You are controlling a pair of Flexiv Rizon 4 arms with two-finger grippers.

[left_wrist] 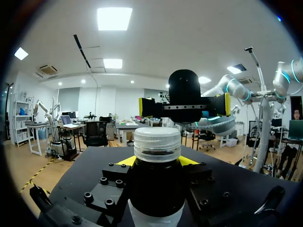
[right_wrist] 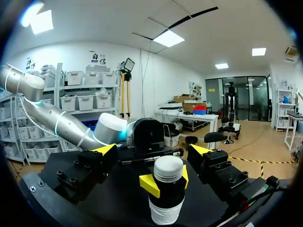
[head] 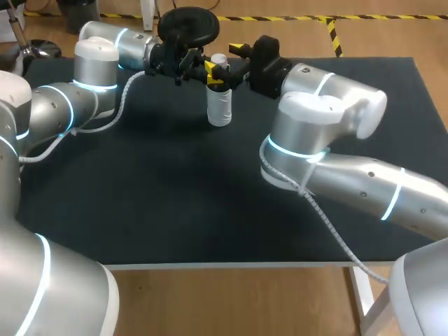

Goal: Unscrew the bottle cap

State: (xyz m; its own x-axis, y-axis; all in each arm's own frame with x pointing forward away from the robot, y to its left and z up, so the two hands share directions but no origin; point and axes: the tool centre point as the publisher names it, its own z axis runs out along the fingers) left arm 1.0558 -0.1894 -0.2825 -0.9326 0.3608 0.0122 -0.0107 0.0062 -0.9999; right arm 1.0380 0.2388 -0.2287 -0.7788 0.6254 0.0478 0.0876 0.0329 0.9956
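A dark bottle (head: 219, 105) with a white label stands upright on the black table mat (head: 210, 189), toward the back. Its white ribbed cap (head: 220, 61) is on top. My left gripper (head: 213, 75) comes in from the left and is shut on the bottle just under the cap. In the left wrist view the bottle (left_wrist: 156, 189) sits between the yellow tips, with the cap (left_wrist: 157, 144) above them. My right gripper (head: 235, 60) stands wide open at cap height, just to the right of the bottle. In the right wrist view the cap (right_wrist: 169, 169) lies ahead of its spread fingers (right_wrist: 106, 149), which do not touch it.
A black round stool seat (head: 187, 23) stands just beyond the table's back edge, behind the left wrist. The right arm's elbow (head: 308, 133) hangs over the mat to the right of the bottle.
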